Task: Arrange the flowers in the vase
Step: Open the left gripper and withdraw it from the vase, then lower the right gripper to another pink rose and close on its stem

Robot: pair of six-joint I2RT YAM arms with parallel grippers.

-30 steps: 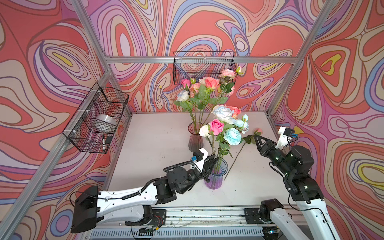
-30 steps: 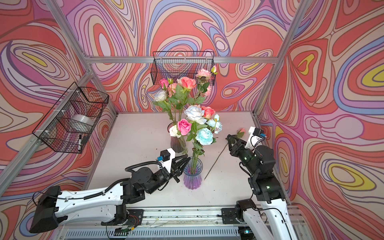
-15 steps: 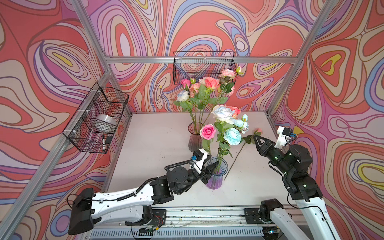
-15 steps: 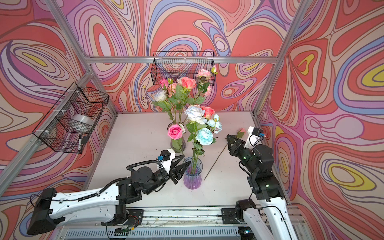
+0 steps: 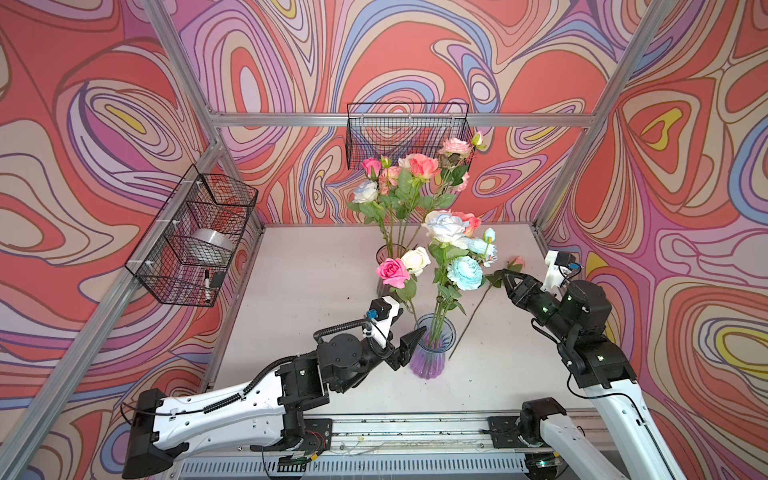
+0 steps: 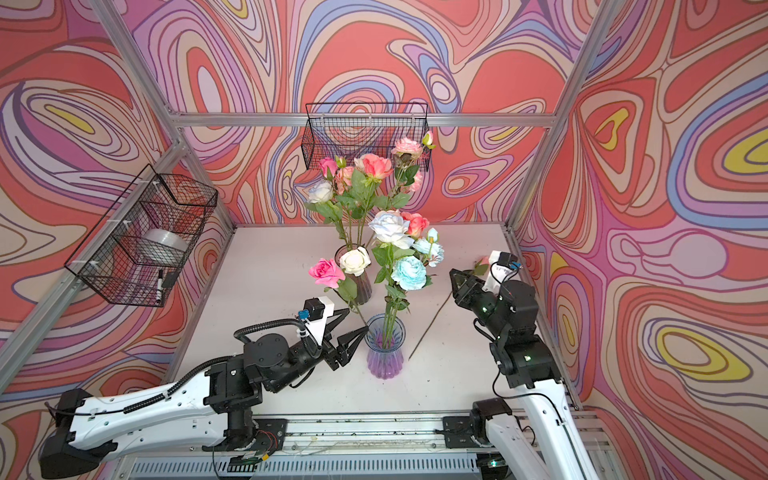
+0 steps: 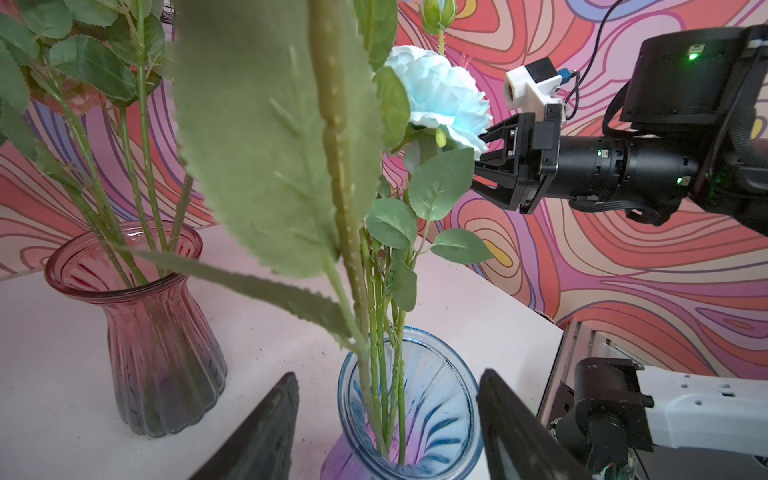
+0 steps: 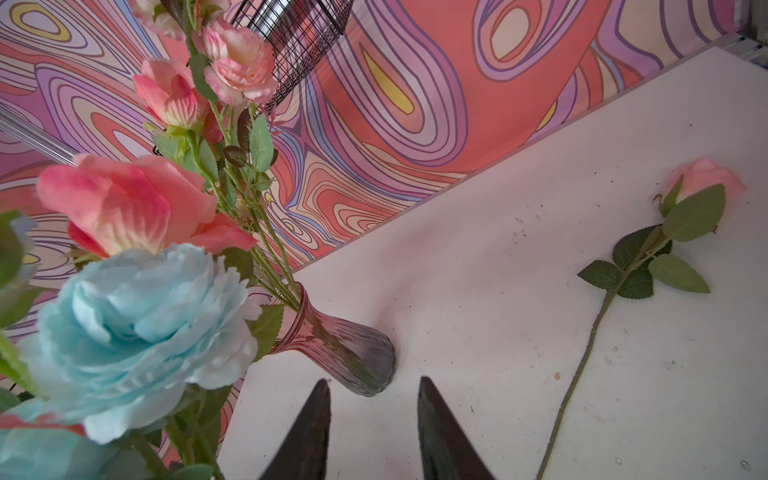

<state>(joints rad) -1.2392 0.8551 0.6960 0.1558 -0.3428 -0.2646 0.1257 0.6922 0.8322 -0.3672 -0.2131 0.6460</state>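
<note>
While the left gripper (image 6: 358, 320) stands released, jaws spread beside the rim of the blue vase (image 5: 428, 357) where the pink rose (image 5: 392, 272) leans among other flowers (image 5: 465, 272), the right gripper (image 8: 372, 380) hovers parted and empty near a loose rose (image 8: 702, 183) lying on the table (image 5: 311, 291), well apart from the red vase (image 7: 162, 332).

You see a white table (image 5: 316, 266), its top speckled with dark flecks. A purple vase (image 5: 428, 359) stands at lower centre in both top views. A red vase (image 6: 365, 286) is just above it, and one rose (image 5: 475, 316) lies flat to their right.
</note>
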